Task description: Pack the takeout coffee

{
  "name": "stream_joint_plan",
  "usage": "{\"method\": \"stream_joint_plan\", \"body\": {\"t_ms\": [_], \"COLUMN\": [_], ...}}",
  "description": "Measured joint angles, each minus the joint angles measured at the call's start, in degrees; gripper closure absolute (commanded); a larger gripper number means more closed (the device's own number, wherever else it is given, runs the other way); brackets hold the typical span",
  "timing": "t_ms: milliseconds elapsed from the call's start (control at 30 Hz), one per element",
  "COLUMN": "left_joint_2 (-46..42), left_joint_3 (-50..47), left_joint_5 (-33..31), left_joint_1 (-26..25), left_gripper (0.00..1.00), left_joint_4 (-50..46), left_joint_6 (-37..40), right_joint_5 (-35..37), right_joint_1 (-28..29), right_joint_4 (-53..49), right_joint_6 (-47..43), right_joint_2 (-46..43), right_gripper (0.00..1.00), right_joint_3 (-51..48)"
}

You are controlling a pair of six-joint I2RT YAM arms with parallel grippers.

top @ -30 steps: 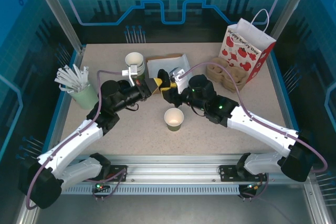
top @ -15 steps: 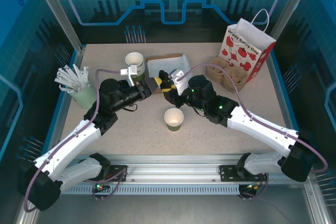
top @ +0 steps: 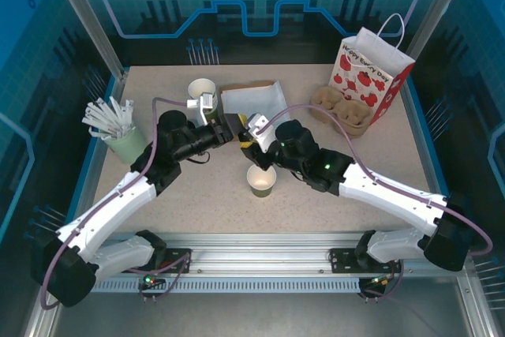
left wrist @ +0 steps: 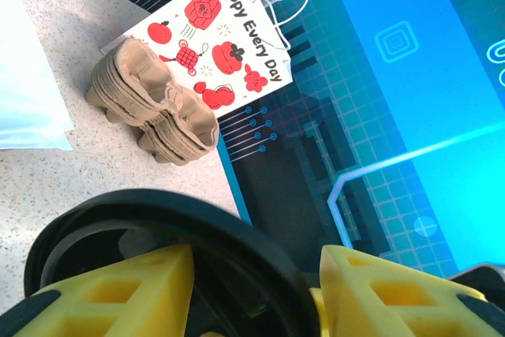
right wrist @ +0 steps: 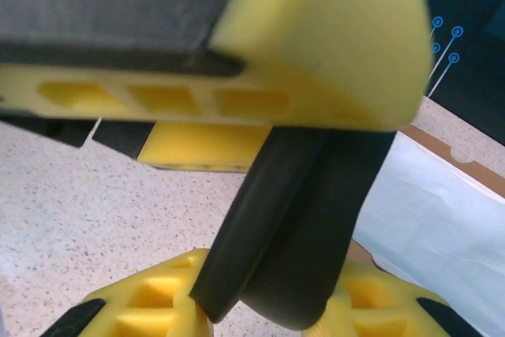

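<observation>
Right hand (top: 247, 141) and black lid (right wrist: 300, 219) now nearer green cup (top: 262, 180).

A white paper gift bag (top: 369, 73) printed with red ornaments and the words "Happy Every Day" stands at the far right corner of a speckled beige surface (top: 197, 203). A stack of brown pulp cup trays (top: 347, 116) sits just beside the bag, on its left. Further left of the bag lies a white sheet (top: 256, 100) on brown card, then a stack of paper cups (top: 202, 91). Farthest from the bag, a pale mint cup (top: 126, 144) holds white sticks (top: 106, 116).
</observation>
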Motion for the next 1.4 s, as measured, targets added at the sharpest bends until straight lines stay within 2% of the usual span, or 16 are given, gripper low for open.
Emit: {"method": "stream_joint_plan", "body": {"t_ms": [367, 633, 733, 867, 933, 1067, 1267, 1400], "left_joint_2": [1.14, 1.6, 1.64, 1.36, 0.68, -1.75, -1.84, 0.37], "left_joint_3": [3.82, 4.61, 4.66, 4.63, 4.44, 2.14, -1.36, -1.53], "left_joint_5": [-0.35, -1.33, -1.42, -1.53, -1.33, 2.14, 13.22, 21.07], "left_joint_1": [0.0, 0.0, 0.0, 0.2, 0.9, 4.66, 10.21, 10.62], "left_gripper": [0.61, 0.85, 0.92, 0.95, 0.97, 0.97, 0.97, 0.97], "left_joint_4": [-7.98, -11.17, -11.23, -10.95, -10.45, -6.21, 4.09, 10.64], "left_joint_6": [3.26, 4.72, 4.92, 7.02, 7.85, 8.66, 5.22, 1.09], "right_joint_5": [11.74, 17.79, 19.02, 19.02, 17.84, 7.54, -20.68, -34.29], "right_joint_1": [4.66, 6.47, 6.69, 6.86, 6.88, 3.37, -17.05, -20.92], "right_joint_4": [-2.56, -3.54, -3.78, -4.92, -6.82, -12.07, -14.53, -12.96], "right_joint_6": [-7.28, -11.37, -12.5, -13.35, -13.22, -11.69, -5.4, -3.04], "right_joint_2": [3.06, 5.14, 5.66, 5.18, 3.67, -3.74, -13.94, -13.11], "right_gripper": [0.72, 0.69, 0.6, 0.36, 0.29, 0.14, 0.02, 0.0], "right_joint_3": [2.54, 3.43, 3.5, 3.61, 3.61, 3.61, 3.78, 3.78]}}
